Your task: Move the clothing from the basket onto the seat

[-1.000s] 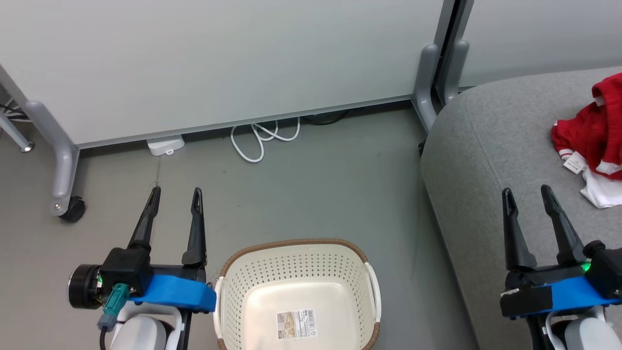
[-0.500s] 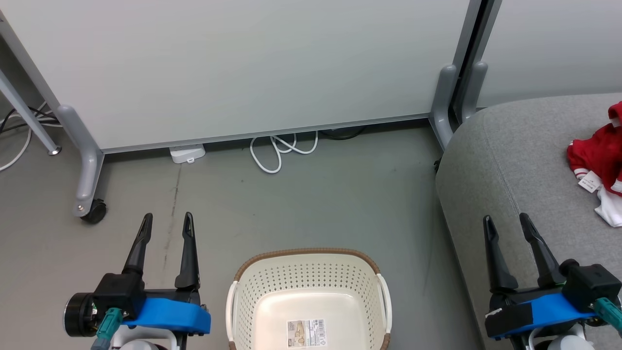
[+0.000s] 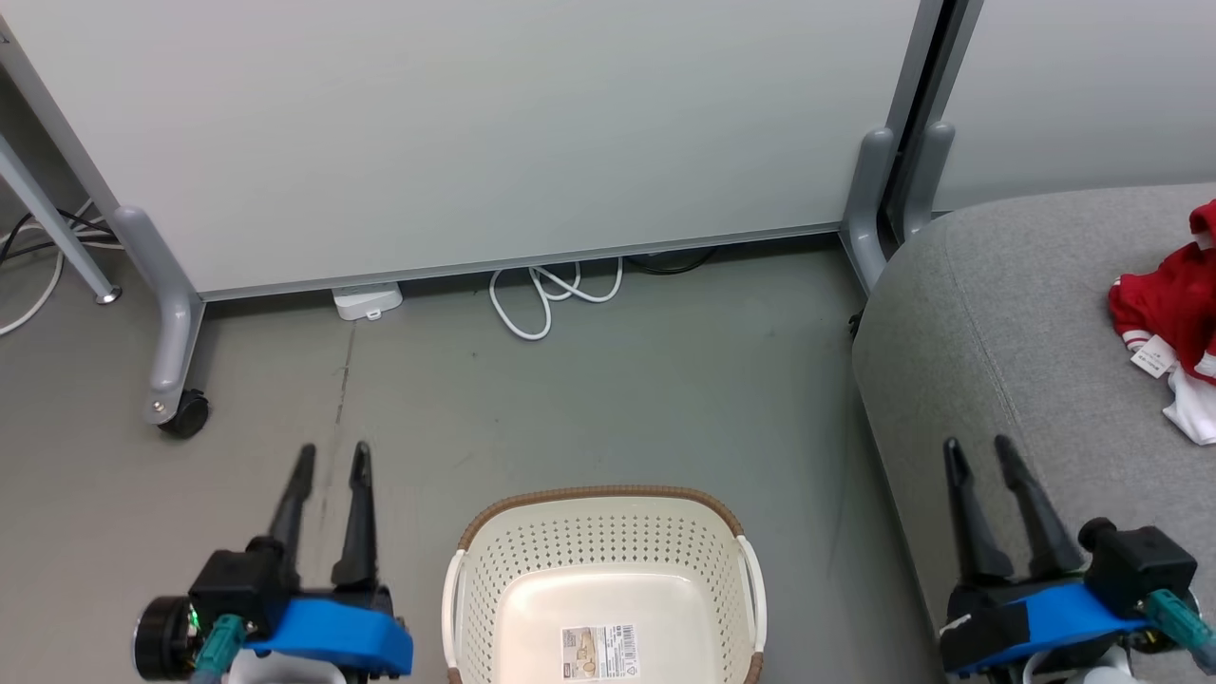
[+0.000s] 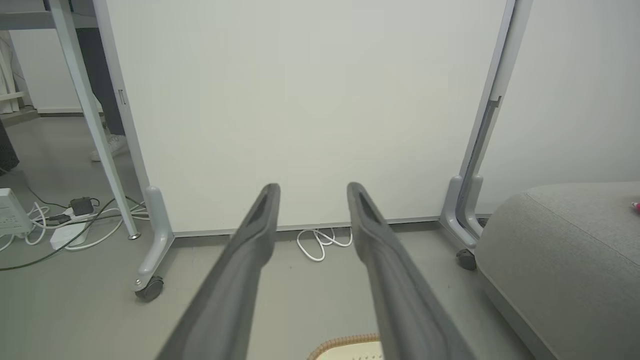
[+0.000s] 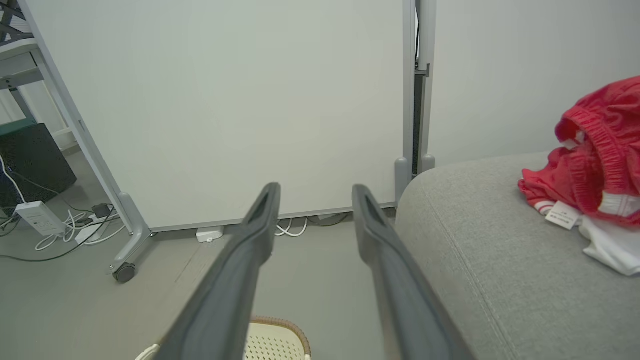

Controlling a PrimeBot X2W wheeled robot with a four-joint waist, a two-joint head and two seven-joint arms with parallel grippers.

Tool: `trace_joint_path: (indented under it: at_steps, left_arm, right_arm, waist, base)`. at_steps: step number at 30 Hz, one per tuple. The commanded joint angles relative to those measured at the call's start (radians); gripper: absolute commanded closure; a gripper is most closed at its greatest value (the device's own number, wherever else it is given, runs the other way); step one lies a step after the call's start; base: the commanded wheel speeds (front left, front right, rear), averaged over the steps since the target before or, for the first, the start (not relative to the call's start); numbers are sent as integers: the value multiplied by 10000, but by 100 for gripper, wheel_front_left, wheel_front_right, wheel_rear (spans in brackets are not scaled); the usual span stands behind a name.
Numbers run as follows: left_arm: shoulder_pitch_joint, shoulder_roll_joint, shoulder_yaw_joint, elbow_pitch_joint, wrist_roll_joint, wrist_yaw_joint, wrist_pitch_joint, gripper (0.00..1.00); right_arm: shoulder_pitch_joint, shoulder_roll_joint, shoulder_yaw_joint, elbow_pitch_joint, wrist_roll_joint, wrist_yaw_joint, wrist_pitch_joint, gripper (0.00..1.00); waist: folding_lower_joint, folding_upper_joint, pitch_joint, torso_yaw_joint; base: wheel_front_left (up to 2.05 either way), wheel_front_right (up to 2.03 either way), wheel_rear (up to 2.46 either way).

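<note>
The cream perforated basket (image 3: 722, 570) with a brown rim sits on the floor at the bottom centre, holding nothing but a label sticker on its bottom. Red clothing (image 3: 1167, 294) with white trim, a white tag and white lining lies on the light-grey seat (image 3: 997, 313) at the right; the same clothing (image 5: 595, 155) shows on the seat (image 5: 480, 250) in the right wrist view. My left gripper (image 3: 332, 458) stands open left of the basket, over the floor. My right gripper (image 3: 978, 450) is open above the seat's left edge, apart from the clothing.
A white partition panel (image 3: 475, 123) on grey legs with a caster (image 3: 185, 415) stands behind the basket. A white cable coil (image 3: 551, 294) and a power adapter (image 3: 366, 301) lie at its base. More cables and a power strip (image 4: 60, 230) lie far left.
Over the first half second the head camera shifted, sliding the scene down and right. Since then both grippers have drawn back toward the bottom edge and their fingers have narrowed slightly.
</note>
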Motion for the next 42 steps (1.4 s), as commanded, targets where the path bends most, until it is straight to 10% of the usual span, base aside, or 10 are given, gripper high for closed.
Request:
trace_joint_path:
  at_steps: [1, 42]
  left_arm:
    - [0, 0, 4, 14, -18, 0, 7, 100]
    - [-129, -12, 642, 146, -6583, -88, 1683, 100]
  right_arm:
    - [-1, 1, -2, 14, 16, 0, 8, 100]
    - [-187, 129, -423, 280, 6260, 1, 1693, 100]
  waist:
    - [0, -1, 0, -1]
    - [0, -1, -106, -216]
  base:
    - [0, 0, 0]
    - [0, 0, 0]
